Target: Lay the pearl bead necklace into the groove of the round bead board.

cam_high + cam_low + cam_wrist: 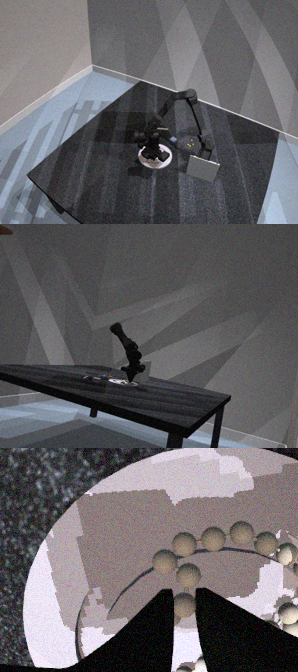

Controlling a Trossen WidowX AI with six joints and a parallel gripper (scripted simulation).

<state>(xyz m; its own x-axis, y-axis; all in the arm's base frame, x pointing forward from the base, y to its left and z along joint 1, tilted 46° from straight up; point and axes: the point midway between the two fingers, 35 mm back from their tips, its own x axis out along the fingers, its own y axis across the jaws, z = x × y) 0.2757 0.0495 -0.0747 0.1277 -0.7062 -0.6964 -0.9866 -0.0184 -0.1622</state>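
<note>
The round white bead board [167,150] [113,380] [120,523] lies on the table, partly shaded, with thin curved groove lines. The pearl bead necklace [213,539] lies on it: several beads follow the inner groove line at the top of the wrist view, then the strand bends inward to the fingers. More beads show inside the ring at the lower right and bottom edge. My gripper [130,381] [183,599] is low over the board, shut on a bead of the necklace inside the groove ring. The fingers hide the lower part of the groove and other beads.
A blue block [173,139] [104,377] and small yellow pieces [190,143] lie beyond the board. A pale stick [162,128] is behind the gripper. An upright grey panel [202,169] [145,373] stands beside the board, near the arm's base.
</note>
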